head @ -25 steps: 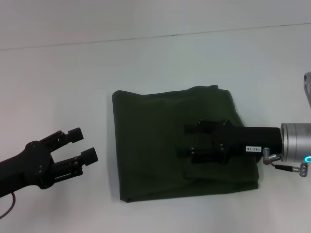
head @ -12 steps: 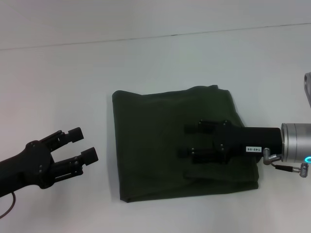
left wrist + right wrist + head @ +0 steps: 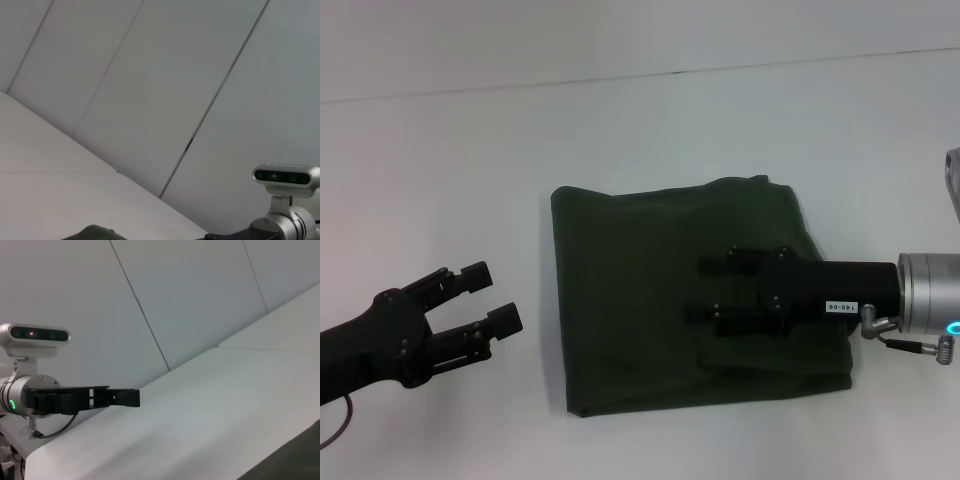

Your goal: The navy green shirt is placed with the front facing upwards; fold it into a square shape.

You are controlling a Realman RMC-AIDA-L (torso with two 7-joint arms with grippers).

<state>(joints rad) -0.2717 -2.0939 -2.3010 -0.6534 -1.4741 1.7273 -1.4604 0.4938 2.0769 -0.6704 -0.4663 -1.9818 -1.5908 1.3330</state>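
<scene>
Head view, navy green shirt folded square, matte cotton

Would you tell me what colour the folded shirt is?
The shirt is plain dark olive green, clearest in the head view.

The navy green shirt is laid folded flat on the table, a bit right of centre. The right gripper is parked over the shirt's right half, reaching in from the right. The left gripper is kept off to the shirt's left, apart from it, above bare table.
</scene>
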